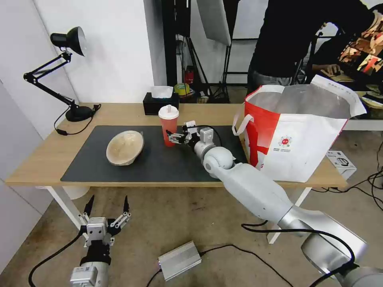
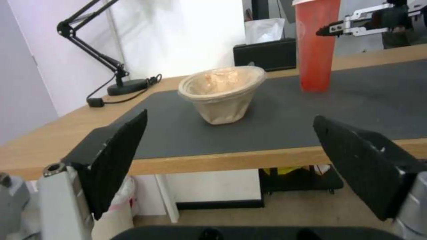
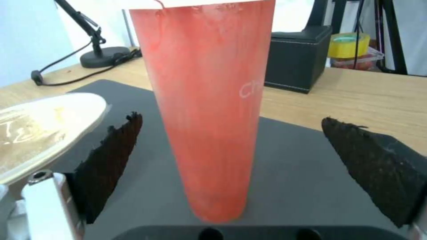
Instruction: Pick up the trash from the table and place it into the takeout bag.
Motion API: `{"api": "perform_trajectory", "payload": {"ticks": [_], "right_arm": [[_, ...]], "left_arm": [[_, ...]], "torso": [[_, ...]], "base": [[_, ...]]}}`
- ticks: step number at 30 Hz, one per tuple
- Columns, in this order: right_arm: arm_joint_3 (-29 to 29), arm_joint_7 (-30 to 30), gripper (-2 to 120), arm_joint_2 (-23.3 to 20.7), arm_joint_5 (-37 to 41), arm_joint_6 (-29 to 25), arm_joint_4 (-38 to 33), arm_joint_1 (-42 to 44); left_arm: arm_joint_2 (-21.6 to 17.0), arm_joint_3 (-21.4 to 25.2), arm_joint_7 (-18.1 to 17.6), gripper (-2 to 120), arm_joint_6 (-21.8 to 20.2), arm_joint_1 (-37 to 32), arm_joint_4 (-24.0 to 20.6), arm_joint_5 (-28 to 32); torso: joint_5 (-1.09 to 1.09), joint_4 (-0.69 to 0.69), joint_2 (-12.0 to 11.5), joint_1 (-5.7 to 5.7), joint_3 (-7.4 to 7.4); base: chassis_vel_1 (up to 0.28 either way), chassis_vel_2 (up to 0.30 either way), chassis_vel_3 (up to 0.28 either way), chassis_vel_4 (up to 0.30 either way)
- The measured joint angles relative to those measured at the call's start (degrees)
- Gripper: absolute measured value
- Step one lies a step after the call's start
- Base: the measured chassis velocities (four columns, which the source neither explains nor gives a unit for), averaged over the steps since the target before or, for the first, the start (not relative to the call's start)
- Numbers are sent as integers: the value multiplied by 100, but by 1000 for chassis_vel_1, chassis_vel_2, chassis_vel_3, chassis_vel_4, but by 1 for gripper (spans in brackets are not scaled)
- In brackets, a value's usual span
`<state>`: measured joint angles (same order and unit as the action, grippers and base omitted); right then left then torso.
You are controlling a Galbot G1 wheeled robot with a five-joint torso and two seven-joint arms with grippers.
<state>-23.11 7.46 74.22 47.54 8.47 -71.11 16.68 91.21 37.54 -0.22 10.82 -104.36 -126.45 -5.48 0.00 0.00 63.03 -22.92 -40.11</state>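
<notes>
Red drink cup point(image 1: 168, 125): upright on the mat, long axis vertical, framed between the spread fingers of the right gripper point(image 1: 172, 138), not yet clasped. Left gripper point(image 1: 107, 208): parked below the table point(image 1: 40, 159), fingers splayed, well apart.

Matt grey mat point(image 1: 159, 159) (light-wood table point(image 1: 44, 159))

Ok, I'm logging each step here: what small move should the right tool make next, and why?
Probably move forward a little, still open, so the red cup sits deeper between the fingers before closing. The right tool is open, its fingers on either side of the cup and not touching it. The cup stands upright on the dark mat, and the takeout bag waits open nearby.
</notes>
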Motion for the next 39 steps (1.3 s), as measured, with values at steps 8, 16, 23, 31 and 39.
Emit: {"api": "perform_trajectory", "payload": {"ticks": [8, 16, 23, 31, 39], "right_arm": [[-10, -99, 100, 108, -8, -9, 245, -135], [-15, -235, 100, 277, -36, -102, 546, -249], [-21, -289, 100, 437, -67, -160, 700, -284], [-21, -359, 100, 552, -116, -243, 889, -322], [8, -421, 100, 649, -179, -301, 1097, -341]], "left_arm": [[0, -4, 0, 100, 2, 0, 0, 1], [0, -12, 0, 100, 13, -31, -2, 1], [0, -11, 0, 100, 27, -39, -4, 0], [0, -12, 0, 100, 33, -39, -7, 0], [0, -16, 0, 100, 39, -32, -2, -1]], "torso": [[0, 0, 0, 0, 0], [0, 0, 0, 0, 0], [0, 0, 0, 0, 1], [0, 0, 0, 0, 0], [0, 0, 0, 0, 0]], "base": [[0, 0, 0, 0], [0, 0, 0, 0], [0, 0, 0, 0], [0, 0, 0, 0], [0, 0, 0, 0]]}}
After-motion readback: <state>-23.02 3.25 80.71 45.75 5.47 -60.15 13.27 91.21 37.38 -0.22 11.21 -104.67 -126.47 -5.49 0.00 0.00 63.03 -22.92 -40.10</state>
